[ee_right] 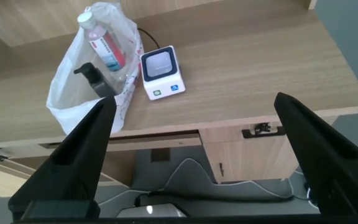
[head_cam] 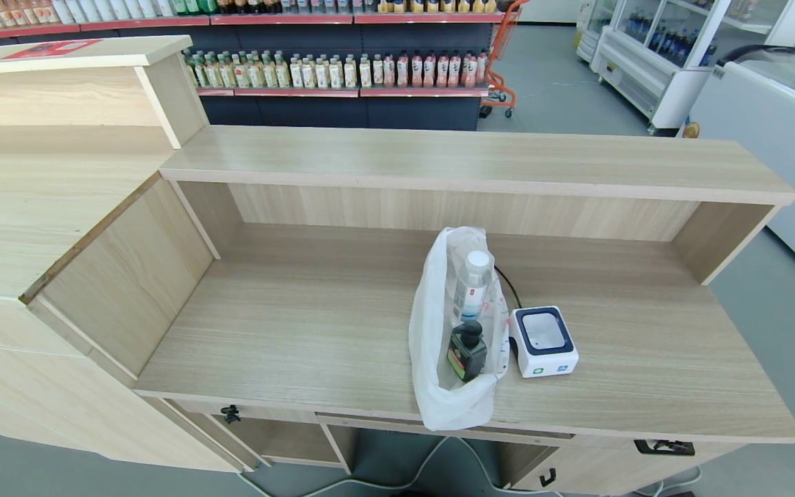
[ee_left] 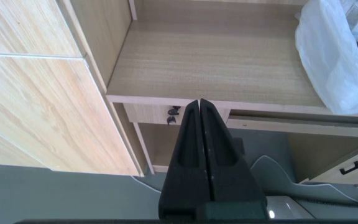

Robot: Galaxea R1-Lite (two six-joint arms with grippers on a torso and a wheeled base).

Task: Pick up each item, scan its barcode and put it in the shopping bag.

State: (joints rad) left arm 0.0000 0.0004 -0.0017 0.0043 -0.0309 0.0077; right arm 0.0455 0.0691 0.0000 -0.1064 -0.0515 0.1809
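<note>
A white plastic shopping bag (head_cam: 432,345) stands on the wooden counter (head_cam: 301,331). Inside it are a clear bottle with a white cap (head_cam: 473,279) and a dark green pump bottle (head_cam: 467,351). A white barcode scanner (head_cam: 543,340) with a dark-framed window sits just right of the bag. My left gripper (ee_left: 199,115) is shut with nothing in it, held high in front of the counter's left end. My right gripper (ee_right: 194,115) is open wide and empty, held high in front of the counter, with the bag (ee_right: 73,87), the bottles and the scanner (ee_right: 161,73) beyond it.
A raised shelf (head_cam: 473,162) runs along the back of the counter, with side walls at both ends. A taller wooden cabinet (head_cam: 38,207) stands to the left. Drawers and cables lie under the counter. Store shelves with bottles and white freezers are behind.
</note>
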